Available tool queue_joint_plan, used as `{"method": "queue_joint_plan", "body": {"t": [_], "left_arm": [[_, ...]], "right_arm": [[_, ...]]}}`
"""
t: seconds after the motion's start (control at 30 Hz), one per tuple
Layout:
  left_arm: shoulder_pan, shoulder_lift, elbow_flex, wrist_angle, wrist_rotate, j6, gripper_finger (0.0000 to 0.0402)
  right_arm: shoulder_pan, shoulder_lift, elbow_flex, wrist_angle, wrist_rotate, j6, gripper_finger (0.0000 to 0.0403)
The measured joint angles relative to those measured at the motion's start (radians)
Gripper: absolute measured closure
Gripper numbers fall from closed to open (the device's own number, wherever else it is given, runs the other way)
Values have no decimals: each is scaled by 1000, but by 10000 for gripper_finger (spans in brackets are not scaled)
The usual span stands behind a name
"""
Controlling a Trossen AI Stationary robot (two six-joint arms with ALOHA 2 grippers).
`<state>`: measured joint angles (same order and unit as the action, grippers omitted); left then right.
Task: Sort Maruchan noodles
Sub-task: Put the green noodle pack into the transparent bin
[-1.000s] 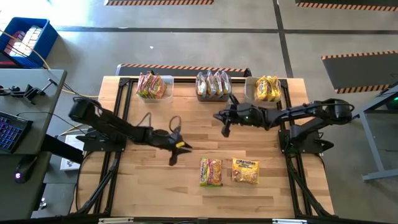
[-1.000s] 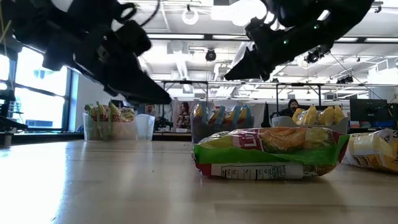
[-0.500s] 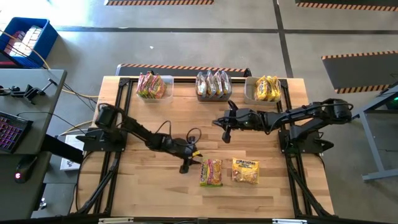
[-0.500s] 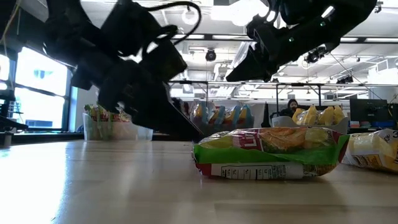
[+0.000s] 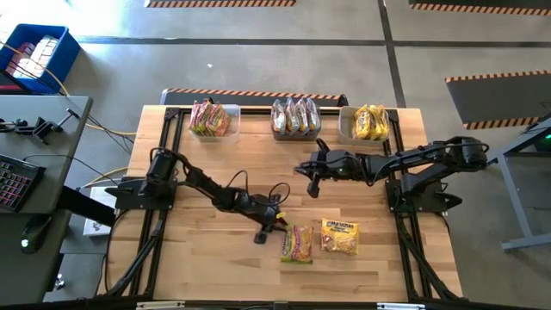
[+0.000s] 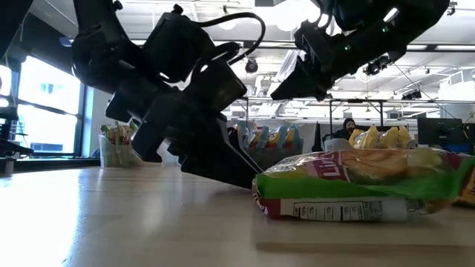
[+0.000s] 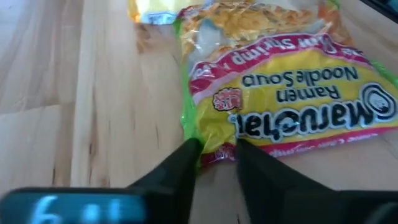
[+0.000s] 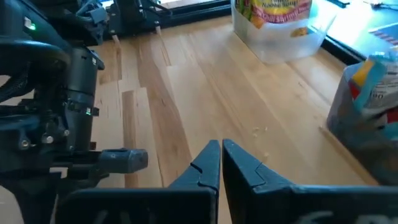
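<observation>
A green-edged Maruchan noodle packet [image 5: 297,244] lies flat on the table's near middle, with a yellow packet [image 5: 339,237] beside it on the right. My left gripper [image 5: 275,227] reaches low from the left and is closing on the green-edged packet's [image 7: 286,93] far-left corner. In the low view the left gripper [image 6: 245,174] meets the packet [image 6: 356,185] at table height. My right gripper [image 5: 312,182] hovers shut above the table's middle, holding nothing; its fingers [image 8: 221,152] meet in the right wrist view. My left gripper has the packet's far-left corner [image 7: 216,148] between its two fingertips, at the green and pink sealed edge. The fingers [image 7: 186,158] come slanting down from the table's left. The packet lies flat on the wood, slightly askew.
Three clear bins with sorted packets stand along the far edge: left [image 5: 211,120], middle [image 5: 295,118], right [image 5: 370,123]. Bare wood lies at the table's near left.
My left gripper has gone down and toward the table's right and near edge, up to the green-edged packet. The packet has slid a little toward the right and turned askew, still flat on the table.
</observation>
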<state>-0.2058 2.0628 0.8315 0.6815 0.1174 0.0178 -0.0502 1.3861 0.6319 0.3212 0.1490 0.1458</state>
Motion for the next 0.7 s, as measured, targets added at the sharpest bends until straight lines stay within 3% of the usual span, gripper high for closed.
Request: {"method": "queue_joint_plan", "body": {"t": [0.2, 0.47, 0.7], "left_arm": [[5, -21, -1, -6, 24, 48, 392], [10, -54, -2, -2, 23, 66, 399], [25, -114, -2, -14, 10, 73, 401]], "right_arm": [[0, 0, 0, -60, -25, 65, 382], [10, 13, 0, -248, -389, 249, 273], [66, 103, 0, -178, -597, 315, 170]]}}
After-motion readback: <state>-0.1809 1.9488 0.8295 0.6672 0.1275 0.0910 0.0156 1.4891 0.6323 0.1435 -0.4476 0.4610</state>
